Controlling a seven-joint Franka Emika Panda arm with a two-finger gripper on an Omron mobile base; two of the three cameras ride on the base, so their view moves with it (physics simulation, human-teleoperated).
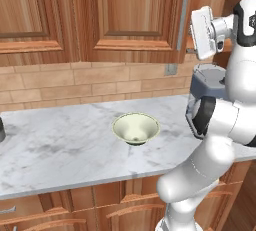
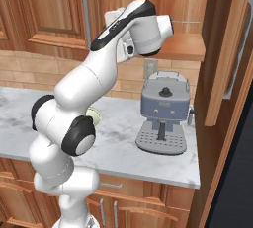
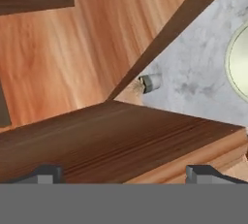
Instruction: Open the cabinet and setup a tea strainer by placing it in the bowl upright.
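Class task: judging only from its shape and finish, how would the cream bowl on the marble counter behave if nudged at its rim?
The bowl has wide flaring sides on a small base, so a rim push would likely tip or rock it. Its glossy finish suggests it may slide easily on the smooth counter. It looks rigid, possibly breakable.

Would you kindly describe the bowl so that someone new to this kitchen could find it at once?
Start at the white marble counter running below the brick backsplash and the reddish-brown wall cabinet. Near the middle of the counter, left of the grey-blue coffee machine, sits the bowl. It is pale cream-green and glossy, with wide flaring sides narrowing to a small base.
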